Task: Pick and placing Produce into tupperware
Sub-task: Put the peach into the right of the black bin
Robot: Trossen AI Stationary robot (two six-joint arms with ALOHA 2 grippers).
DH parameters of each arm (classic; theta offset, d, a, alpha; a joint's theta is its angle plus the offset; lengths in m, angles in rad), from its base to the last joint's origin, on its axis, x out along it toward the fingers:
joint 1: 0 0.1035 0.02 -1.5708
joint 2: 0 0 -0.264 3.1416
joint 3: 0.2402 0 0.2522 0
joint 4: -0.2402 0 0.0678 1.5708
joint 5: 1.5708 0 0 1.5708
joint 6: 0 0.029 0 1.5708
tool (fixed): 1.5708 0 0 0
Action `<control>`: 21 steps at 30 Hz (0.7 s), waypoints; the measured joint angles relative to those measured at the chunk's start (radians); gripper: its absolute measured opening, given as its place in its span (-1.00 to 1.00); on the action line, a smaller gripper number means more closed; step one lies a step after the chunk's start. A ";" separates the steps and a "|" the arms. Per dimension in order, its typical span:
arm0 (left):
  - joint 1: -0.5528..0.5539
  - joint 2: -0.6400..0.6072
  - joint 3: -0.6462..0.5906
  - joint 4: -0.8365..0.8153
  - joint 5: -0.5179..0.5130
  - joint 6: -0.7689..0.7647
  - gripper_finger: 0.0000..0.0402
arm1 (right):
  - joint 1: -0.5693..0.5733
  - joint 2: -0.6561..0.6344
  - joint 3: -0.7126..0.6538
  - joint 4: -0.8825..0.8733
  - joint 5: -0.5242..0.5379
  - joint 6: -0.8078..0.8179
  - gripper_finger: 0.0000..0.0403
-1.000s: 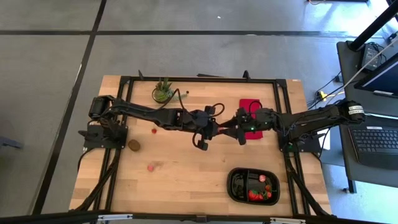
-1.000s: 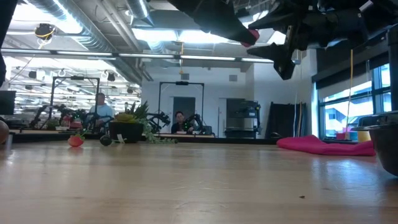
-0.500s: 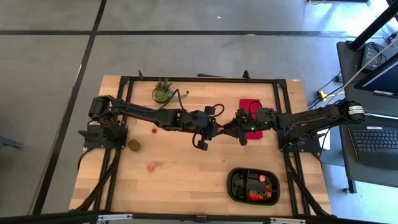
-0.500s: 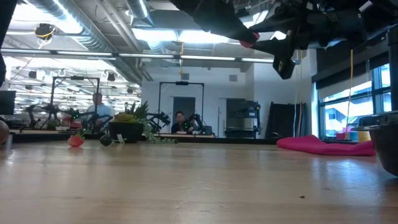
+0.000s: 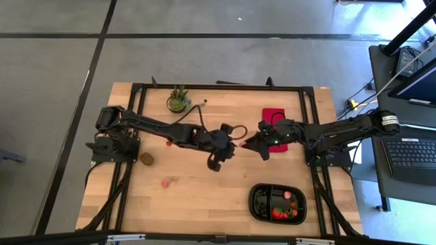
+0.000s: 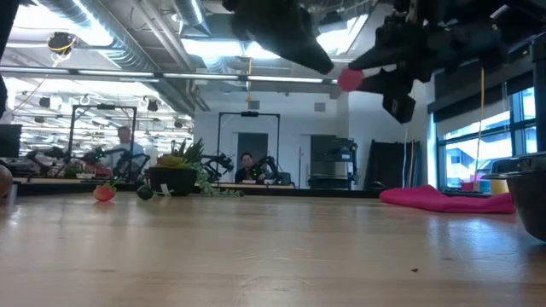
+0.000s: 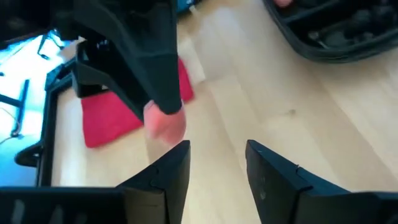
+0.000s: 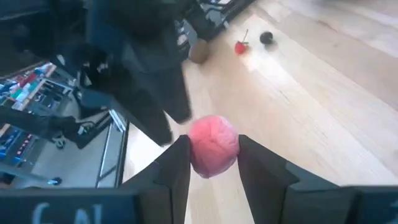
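Observation:
My right gripper (image 8: 213,149) hangs high over the table's middle (image 5: 245,143), shut on a round pink-red fruit piece (image 8: 212,147), which also shows in the low view (image 6: 350,79). My left gripper (image 7: 217,150) is open and empty, just left of that fruit (image 5: 229,150). The black two-compartment tray (image 5: 256,201) stands by the near right edge with several red pieces inside. On the wood lie a brown kiwi (image 5: 146,158), a small red piece (image 5: 169,143) and a pink piece (image 5: 165,182). My right gripper pinches the round pink-red fruit piece by its two sides (image 8: 194,149) between both fingers. The fingers (image 8: 255,163) reach about level from the table's right. The fruit is lifted clear, high above the wood.
A potted green plant (image 5: 178,101) stands at the far edge and a flat red cloth (image 5: 271,113) lies under the right arm. In the low view a strawberry (image 6: 104,193) and a dark berry (image 6: 145,193) rest far off. People sit in the room behind.
The two grippers met over the table's middle with the fruit between them. My left gripper has drawn back toward the near left, leaving the fruit in my right gripper, which has sunk a little.

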 joint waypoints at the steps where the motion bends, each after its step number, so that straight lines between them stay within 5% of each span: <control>1: -0.005 -0.002 0.000 -0.013 0.000 -0.005 -0.26 | 0.000 0.000 0.000 -0.018 0.000 0.002 -0.37; 5: -0.020 -0.012 -0.002 -0.099 -0.026 -0.036 -0.23 | 0.000 0.001 0.000 -0.081 -0.064 0.049 -0.37; 12: -0.025 -0.015 0.000 -0.166 -0.049 -0.103 -0.24 | 0.062 0.001 0.000 -0.250 -0.384 0.236 -0.38; 17: -0.022 -0.015 0.000 -0.180 -0.051 -0.108 -0.28 | 0.165 -0.014 0.010 -0.286 -0.483 0.334 -0.47; 21: -0.022 -0.015 0.000 -0.182 -0.051 -0.112 -0.30 | 0.280 -0.041 0.064 -0.457 -0.464 0.429 -0.53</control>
